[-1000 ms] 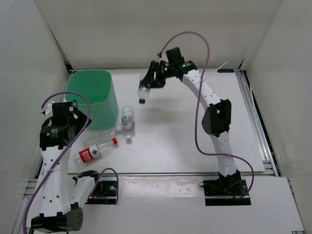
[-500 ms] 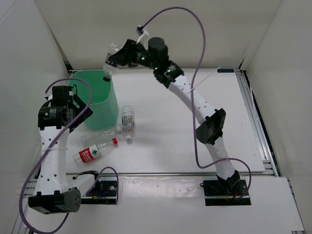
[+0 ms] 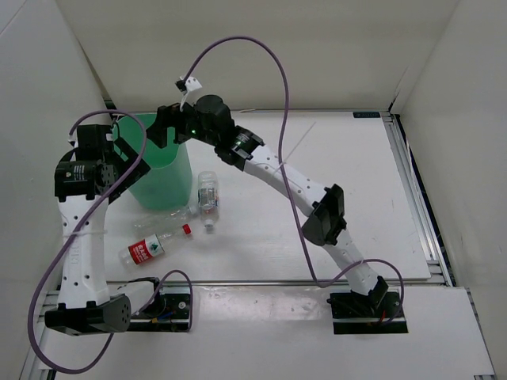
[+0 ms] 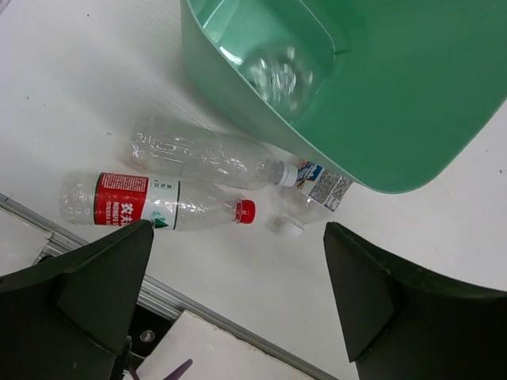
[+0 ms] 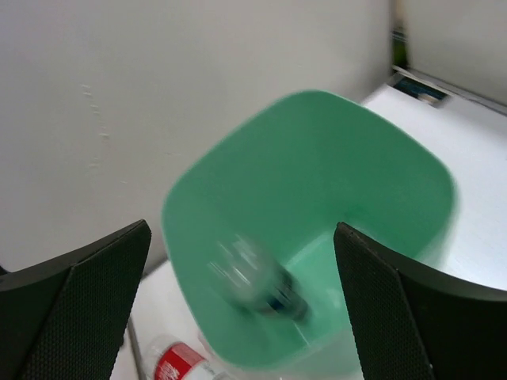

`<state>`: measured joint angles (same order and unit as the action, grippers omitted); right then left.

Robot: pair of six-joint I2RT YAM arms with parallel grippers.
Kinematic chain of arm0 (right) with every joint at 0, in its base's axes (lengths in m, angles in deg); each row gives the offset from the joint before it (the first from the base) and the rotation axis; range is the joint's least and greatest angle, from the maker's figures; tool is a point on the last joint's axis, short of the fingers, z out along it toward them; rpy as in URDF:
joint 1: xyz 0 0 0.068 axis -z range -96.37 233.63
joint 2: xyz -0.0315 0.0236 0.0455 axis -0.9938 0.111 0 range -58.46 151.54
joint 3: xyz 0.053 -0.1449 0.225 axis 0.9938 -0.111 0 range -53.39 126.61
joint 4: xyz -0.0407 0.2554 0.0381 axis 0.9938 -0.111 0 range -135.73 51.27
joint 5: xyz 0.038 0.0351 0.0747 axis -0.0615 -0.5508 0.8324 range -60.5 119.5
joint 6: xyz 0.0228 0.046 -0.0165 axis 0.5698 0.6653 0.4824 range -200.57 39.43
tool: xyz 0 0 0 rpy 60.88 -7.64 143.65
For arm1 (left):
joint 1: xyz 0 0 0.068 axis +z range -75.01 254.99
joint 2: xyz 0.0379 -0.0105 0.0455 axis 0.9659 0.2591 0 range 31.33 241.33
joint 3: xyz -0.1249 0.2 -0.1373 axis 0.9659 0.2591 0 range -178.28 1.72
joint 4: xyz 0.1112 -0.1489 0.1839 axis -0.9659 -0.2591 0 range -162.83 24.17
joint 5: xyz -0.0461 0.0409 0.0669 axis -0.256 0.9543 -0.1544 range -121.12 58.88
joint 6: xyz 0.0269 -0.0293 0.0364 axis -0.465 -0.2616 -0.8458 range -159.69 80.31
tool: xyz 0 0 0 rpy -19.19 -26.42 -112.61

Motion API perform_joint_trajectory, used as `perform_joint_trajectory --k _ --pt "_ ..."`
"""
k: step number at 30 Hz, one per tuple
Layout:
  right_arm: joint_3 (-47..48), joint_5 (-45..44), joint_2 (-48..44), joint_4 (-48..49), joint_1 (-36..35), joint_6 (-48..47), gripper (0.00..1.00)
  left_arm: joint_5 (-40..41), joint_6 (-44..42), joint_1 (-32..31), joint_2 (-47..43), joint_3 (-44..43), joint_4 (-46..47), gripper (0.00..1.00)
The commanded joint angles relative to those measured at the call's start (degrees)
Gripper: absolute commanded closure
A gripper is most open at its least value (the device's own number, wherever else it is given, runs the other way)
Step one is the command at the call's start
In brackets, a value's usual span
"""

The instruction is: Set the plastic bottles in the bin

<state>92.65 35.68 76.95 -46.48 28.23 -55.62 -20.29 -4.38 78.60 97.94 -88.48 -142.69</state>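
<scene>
The mint-green bin (image 3: 162, 178) stands at the back left of the table. My right gripper (image 3: 161, 131) hangs over its rim, open, with nothing between its fingers. Below it in the right wrist view a blurred clear bottle (image 5: 257, 281) with a dark cap is inside the bin (image 5: 372, 182). The left wrist view shows that bottle (image 4: 277, 75) in the bin too. On the table beside the bin lie a red-labelled bottle (image 3: 154, 245), a plain clear bottle (image 4: 206, 154) and a blue-labelled bottle (image 3: 207, 194). My left gripper (image 4: 238, 237) is open, high above them.
White enclosure walls close in the table at the back and both sides. A metal rail (image 4: 198, 313) runs along the near edge. A purple cable (image 3: 238, 47) loops above the right arm, another (image 3: 55, 261) down the left arm, which stands just left of the bin.
My right arm swung left from mid-table to over the bin carrying a bottle, then opened, and the bottle dropped into the bin. My left arm rose and shifted back.
</scene>
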Motion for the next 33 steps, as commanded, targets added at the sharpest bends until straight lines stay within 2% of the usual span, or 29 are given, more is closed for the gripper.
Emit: perform_joint_trajectory --k 1,2,4,6,8,11,15,22,33 --pt "-3.79 -9.03 -11.81 -2.87 0.90 -5.61 0.00 -1.25 -0.77 -0.28 -2.62 -2.61 -4.61 0.00" --pt "-5.83 -10.64 -16.89 -4.19 1.43 -3.44 0.00 -0.29 -0.25 -0.28 -2.62 -3.14 -4.61 0.00" --pt "-12.66 -11.45 -21.22 -8.76 4.92 1.39 0.00 1.73 0.54 -0.28 -3.32 -3.67 -4.61 0.00" --pt "-17.96 -6.13 -25.63 -12.62 9.49 8.06 0.00 3.05 2.03 -0.28 -4.12 -3.67 -4.61 0.00" --pt "-21.91 -1.98 -26.17 -16.40 12.05 10.11 0.00 5.25 3.18 -0.28 -6.56 -0.87 -4.09 0.00" --pt "-22.46 9.00 -21.43 -23.17 15.75 9.51 0.00 7.80 5.38 0.34 -11.12 5.80 -2.43 0.00" --pt "-20.71 16.14 -14.05 -28.02 17.69 8.81 0.00 9.47 6.78 0.86 -17.64 12.14 1.00 0.01" --pt "-18.68 19.83 -2.19 -28.64 17.69 10.64 0.00 11.05 8.11 0.87 -25.91 20.40 7.25 0.05" --pt "-15.61 21.60 8.63 -29.25 14.53 10.03 0.00 14.83 4.77 0.87 -23.28 20.32 5.05 0.05"
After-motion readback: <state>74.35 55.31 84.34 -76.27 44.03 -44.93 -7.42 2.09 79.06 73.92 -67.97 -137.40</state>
